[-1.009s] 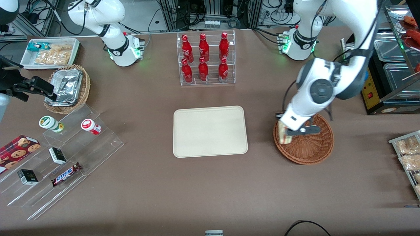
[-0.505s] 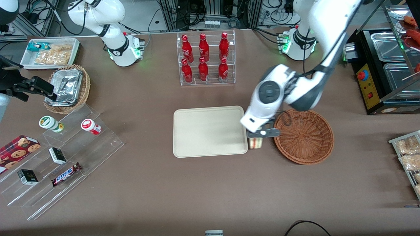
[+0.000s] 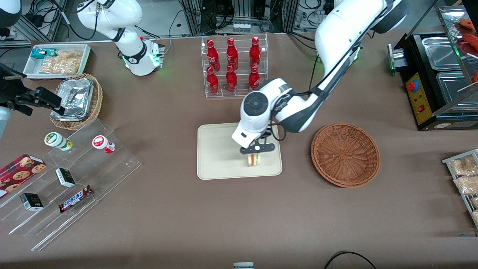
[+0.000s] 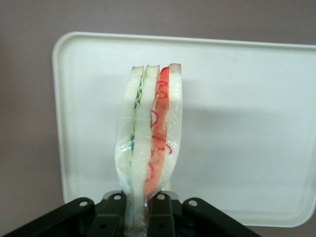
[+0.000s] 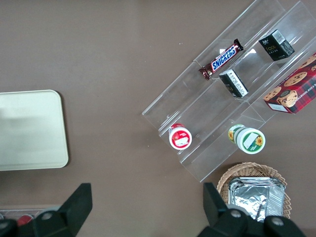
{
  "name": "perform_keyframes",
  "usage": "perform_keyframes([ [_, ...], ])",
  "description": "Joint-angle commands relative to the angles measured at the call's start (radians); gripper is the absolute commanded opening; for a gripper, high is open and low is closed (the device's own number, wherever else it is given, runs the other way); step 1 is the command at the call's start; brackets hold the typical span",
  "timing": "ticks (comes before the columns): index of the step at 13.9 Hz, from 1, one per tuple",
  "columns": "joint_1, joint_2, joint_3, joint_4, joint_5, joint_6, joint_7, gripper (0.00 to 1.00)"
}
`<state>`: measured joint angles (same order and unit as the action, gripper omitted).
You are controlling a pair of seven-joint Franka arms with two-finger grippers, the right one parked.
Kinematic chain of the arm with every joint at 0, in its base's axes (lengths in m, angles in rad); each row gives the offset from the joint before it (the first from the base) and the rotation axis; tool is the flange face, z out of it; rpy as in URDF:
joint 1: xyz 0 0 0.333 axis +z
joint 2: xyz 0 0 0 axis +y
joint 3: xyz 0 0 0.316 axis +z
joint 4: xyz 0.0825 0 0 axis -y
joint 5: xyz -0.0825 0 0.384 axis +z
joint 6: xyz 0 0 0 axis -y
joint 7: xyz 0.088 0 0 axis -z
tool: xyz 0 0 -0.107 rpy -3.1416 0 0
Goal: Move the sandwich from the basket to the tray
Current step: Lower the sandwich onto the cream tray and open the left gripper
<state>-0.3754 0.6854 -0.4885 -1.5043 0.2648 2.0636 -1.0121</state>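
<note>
My gripper hangs over the cream tray, shut on the sandwich, which it holds above the tray's part nearest the basket. In the left wrist view the plastic-wrapped sandwich stands on edge with pale bread, green and red-orange filling, its base pinched between the black fingers, and the tray lies beneath it. The reddish-brown wicker basket sits beside the tray toward the working arm's end, with nothing in it.
A clear rack of red bottles stands farther from the front camera than the tray. Stepped acrylic shelves with snacks, a tan basket of foil trays and a white snack bin lie toward the parked arm's end. A food warmer stands at the working arm's end.
My gripper has carried the sandwich out of the basket, past the tray's edge, to a spot above the tray. The basket is left with nothing in it.
</note>
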Motion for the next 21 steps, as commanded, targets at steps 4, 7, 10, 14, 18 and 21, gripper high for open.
perform_keyframes([
  [4,-0.076,0.109,0.004,0.101,0.022,0.029,-0.054,0.0],
  [7,-0.091,0.131,0.005,0.099,0.025,0.044,-0.057,0.01],
  [10,-0.091,0.131,0.008,0.098,0.019,0.046,-0.08,0.74],
  [14,-0.086,0.097,0.01,0.101,0.025,0.035,-0.092,1.0],
  [18,-0.08,0.016,0.042,0.101,0.028,-0.029,-0.082,1.0],
  [21,-0.076,-0.046,0.062,0.084,0.028,-0.08,-0.06,1.0],
])
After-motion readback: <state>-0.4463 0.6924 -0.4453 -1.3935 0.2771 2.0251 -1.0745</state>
